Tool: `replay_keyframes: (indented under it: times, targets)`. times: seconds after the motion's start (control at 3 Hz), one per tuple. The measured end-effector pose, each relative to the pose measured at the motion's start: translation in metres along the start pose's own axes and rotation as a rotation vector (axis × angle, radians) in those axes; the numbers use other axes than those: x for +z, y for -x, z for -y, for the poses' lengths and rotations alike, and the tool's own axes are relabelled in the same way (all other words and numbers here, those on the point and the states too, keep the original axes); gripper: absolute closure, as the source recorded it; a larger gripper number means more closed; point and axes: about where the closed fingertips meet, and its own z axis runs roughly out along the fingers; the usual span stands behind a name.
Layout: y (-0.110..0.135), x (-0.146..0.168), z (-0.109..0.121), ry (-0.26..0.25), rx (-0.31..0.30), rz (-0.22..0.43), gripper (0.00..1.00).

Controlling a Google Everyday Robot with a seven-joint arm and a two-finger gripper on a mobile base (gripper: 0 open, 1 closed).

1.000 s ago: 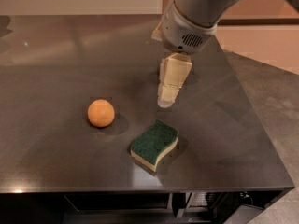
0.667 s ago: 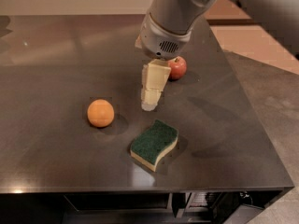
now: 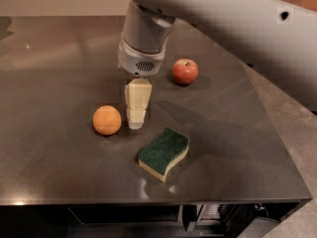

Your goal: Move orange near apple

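The orange [image 3: 107,120] is a smooth round orange fruit resting on the dark table [image 3: 54,83], left of centre. The apple [image 3: 185,72] is red with a short stem and sits farther back and to the right. My gripper [image 3: 135,123] hangs from the grey arm with its cream fingers pointing down, just right of the orange and close beside it. It holds nothing that I can see.
A green and yellow sponge [image 3: 164,153] lies in front of the gripper, toward the table's front edge [image 3: 148,198]. The table's right edge runs diagonally at the right, with a grey floor beyond it.
The gripper has moved left across the table, from above the sponge's far side to just beside the orange. The apple, hidden a second ago, is now uncovered.
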Motion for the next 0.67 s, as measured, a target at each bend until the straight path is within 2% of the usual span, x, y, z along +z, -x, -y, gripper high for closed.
replay_keyframes:
  times: [0.67]
  targets:
    - [0.033,0.036,-0.014,0.05,-0.056,-0.015,0.0]
